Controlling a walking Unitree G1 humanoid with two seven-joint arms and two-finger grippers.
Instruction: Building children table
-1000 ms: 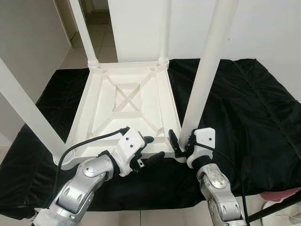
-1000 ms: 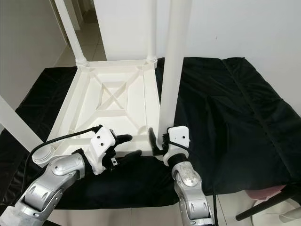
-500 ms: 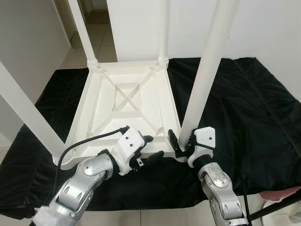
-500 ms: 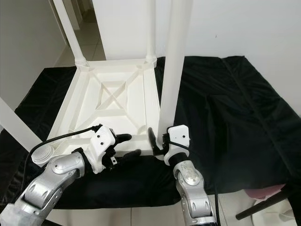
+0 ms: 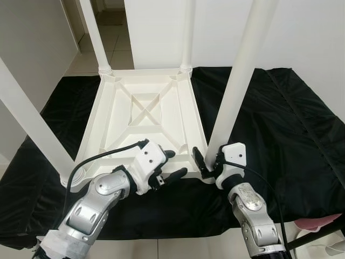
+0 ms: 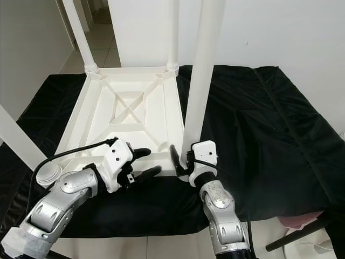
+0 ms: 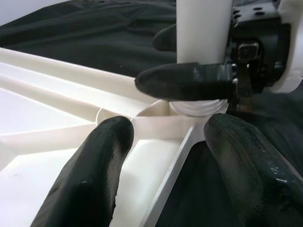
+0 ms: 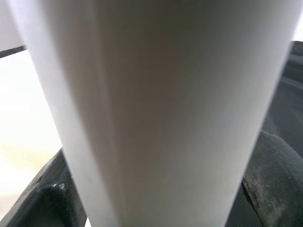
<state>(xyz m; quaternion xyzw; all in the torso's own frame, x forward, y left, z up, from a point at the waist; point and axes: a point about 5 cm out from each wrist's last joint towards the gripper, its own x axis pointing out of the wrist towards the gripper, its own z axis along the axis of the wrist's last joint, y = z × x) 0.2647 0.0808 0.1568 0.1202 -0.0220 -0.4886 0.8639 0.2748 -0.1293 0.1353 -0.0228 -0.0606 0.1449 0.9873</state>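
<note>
The white table [image 5: 143, 116] lies upside down on a black cloth [image 5: 280, 118] that covers a raised work table, and its underside with a cross of ribs faces up. It lies on the left half of the cloth. Four white legs stand up from its corners: two at the far corners, one at the near left corner, and the near right leg [image 5: 237, 81] at the corner closest to the robot's right arm. The right gripper [image 5: 207, 164] is at the bottom of this near right leg, just above the socket where the leg goes into the table. Its two black fingers [image 7: 189, 80] are on both sides of the leg and press on it, so it pinches the leg; in the right wrist view the leg [image 8: 156, 109] stands very close between the dark fingers. The left gripper [image 5: 171, 164] is at the near edge of the table, just beside that same corner. Its fingers [image 7: 102, 161] are spread apart, one over the inside of the frame and the other over the cloth outside the edge, and they hold nothing.
</note>
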